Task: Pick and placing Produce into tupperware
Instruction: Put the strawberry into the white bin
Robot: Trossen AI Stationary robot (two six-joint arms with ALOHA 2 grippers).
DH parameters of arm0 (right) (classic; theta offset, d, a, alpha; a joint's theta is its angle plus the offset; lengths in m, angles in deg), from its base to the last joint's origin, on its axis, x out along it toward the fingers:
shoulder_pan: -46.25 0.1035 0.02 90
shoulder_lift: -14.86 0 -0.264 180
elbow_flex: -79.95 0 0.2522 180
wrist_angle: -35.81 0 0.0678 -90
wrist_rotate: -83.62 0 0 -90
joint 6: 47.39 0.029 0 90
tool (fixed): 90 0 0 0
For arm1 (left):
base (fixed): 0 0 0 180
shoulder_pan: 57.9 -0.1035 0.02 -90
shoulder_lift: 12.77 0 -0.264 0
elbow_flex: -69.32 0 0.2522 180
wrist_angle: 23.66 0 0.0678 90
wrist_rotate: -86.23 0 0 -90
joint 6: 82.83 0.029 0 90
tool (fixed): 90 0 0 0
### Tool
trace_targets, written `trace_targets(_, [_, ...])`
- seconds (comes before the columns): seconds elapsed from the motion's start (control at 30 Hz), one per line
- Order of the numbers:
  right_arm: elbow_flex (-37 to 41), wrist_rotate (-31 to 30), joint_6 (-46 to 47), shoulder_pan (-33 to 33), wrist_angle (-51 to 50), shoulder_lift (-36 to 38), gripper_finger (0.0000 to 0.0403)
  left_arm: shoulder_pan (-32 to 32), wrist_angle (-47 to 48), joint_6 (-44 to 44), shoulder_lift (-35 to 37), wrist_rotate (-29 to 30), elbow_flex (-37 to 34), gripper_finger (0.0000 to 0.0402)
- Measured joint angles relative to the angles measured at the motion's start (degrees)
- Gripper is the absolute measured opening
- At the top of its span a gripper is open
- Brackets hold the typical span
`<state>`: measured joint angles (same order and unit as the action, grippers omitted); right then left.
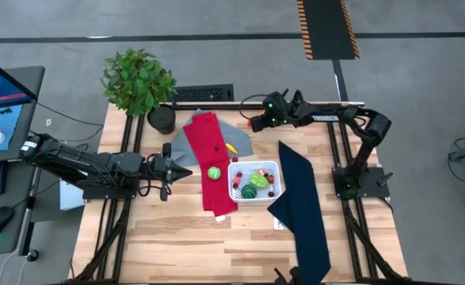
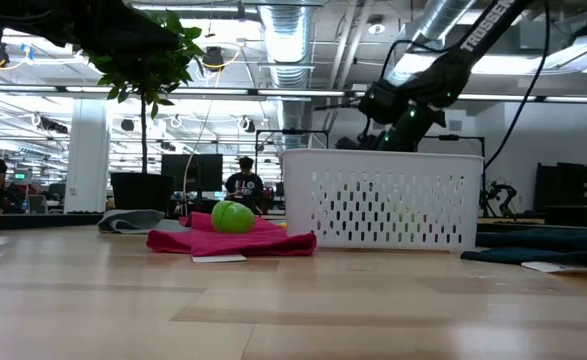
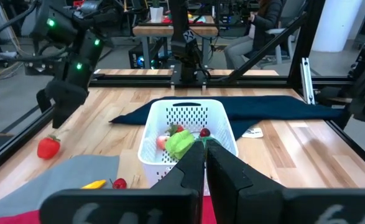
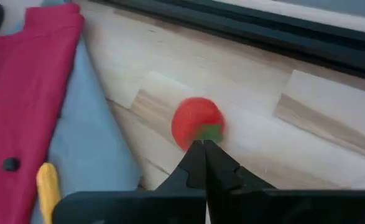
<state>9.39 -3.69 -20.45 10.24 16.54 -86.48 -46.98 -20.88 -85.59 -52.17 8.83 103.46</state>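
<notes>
The white tupperware (image 1: pixel 231 188) stands mid-table and holds several small red, pink and green produce pieces (image 3: pixel 181 142). A green ball (image 1: pixel 214 172) lies on the red cloth (image 1: pixel 208 142). A red fruit with a green top (image 4: pixel 196 121) lies on the wood near the far edge. My right gripper (image 4: pixel 203 147) is shut, its tips at that green top. A yellow piece (image 3: pixel 94 184) and a small red one (image 3: pixel 119 183) lie on the grey cloth (image 3: pixel 76 171). Left of the red cloth my left gripper (image 1: pixel 186 169) hangs shut and empty, pointing at the tub. My right gripper comes slanting down from the table's far right, its shut fingertips (image 4: pixel 198 155) at the red fruit's green top (image 4: pixel 211 131). I cannot tell whether they pinch it or only stand over it. In the left wrist view the fruit (image 3: pixel 48 148) seems to lie on the table.
A potted plant (image 1: pixel 137 79) stands at the far left corner. A long navy cloth (image 1: pixel 303 206) runs from right of the tub to the near edge. A black frame rail (image 4: pixel 263 31) runs along the far edge behind the red fruit. Bare wood lies near the front left.
</notes>
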Motion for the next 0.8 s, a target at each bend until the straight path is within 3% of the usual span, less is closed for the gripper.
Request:
trace_targets(0.23, [-0.02,-1.83,-0.16,1.43,-1.51,5.61,0.0010,0.00,0.00,0.00,0.00,0.00,0.00,0.0006])
trace_targets(0.37, [-0.04,3.11,0.06,0.60,-5.28,6.43,0.0024,0.00,0.00,0.00,0.00,0.00,0.00,0.0006])
trace_targets(0.67, [0.00,4.52,0.01,-2.34,-6.69,5.12,0.0219,-0.01,-0.04,0.00,0.01,0.00,0.00,0.0006])
trace_targets(0.8, [0.04,6.14,1.36,-2.38,-3.99,4.49,0.0255,-0.02,-0.06,0.00,0.00,0.06,0.00,0.0006])
